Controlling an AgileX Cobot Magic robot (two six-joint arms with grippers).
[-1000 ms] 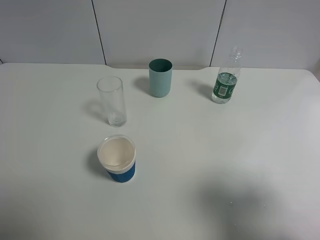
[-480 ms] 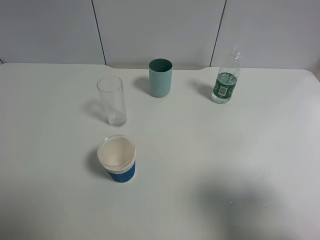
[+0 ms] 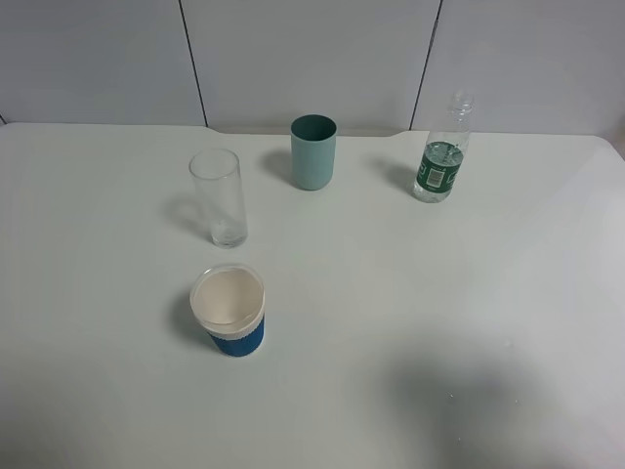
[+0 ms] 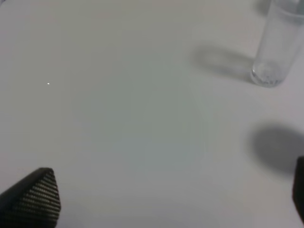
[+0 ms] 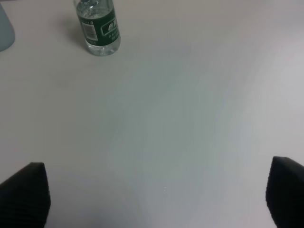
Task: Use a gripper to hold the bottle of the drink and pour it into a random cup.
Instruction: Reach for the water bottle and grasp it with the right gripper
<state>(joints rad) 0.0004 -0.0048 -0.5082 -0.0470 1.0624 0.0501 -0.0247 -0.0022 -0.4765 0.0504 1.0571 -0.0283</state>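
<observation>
Task not begun, by the look: bottle [image 3: 441, 161] stands upright on surface [image 3: 391, 293], drink [image 3: 431, 192] inside, nothing touching it. Right hand [image 5: 154, 192] wide open & empty, well short of bottle w/ bare surface between. Left hand [image 4: 166, 194] also spread wide, holding nothing, farther from bottle, nr clear glass [image 4: 278, 45]. Teal cup [image 3: 313, 152] sits left of bottle, apart. Left to do: reach, grip, lift, pour
</observation>
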